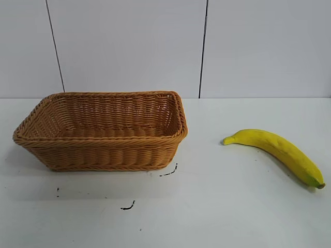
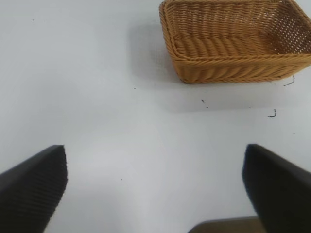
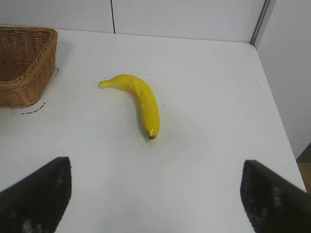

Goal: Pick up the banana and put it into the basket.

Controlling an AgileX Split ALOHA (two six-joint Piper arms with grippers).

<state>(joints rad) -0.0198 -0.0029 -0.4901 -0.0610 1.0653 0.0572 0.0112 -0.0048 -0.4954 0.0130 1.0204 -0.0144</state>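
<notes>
Banana (image 3: 138, 99) lies flat on white table (image 3: 204, 97), ahead of right gripper (image 3: 155, 204), well apart, untouched; jaws spread wide, holding nothing. Wicker basket (image 1: 103, 155) sits apart; left gripper (image 2: 155, 194) also open.

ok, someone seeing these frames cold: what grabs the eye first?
The rectangular tan woven wicker basket, empty, on the left of the white table. Then the long curved yellow banana lying bare on the tabletop to the right, clear of the basket. Both wrist views show wide-open black jaws, the right gripper facing the banana, the left gripper the basket, neither touching anything.
</notes>
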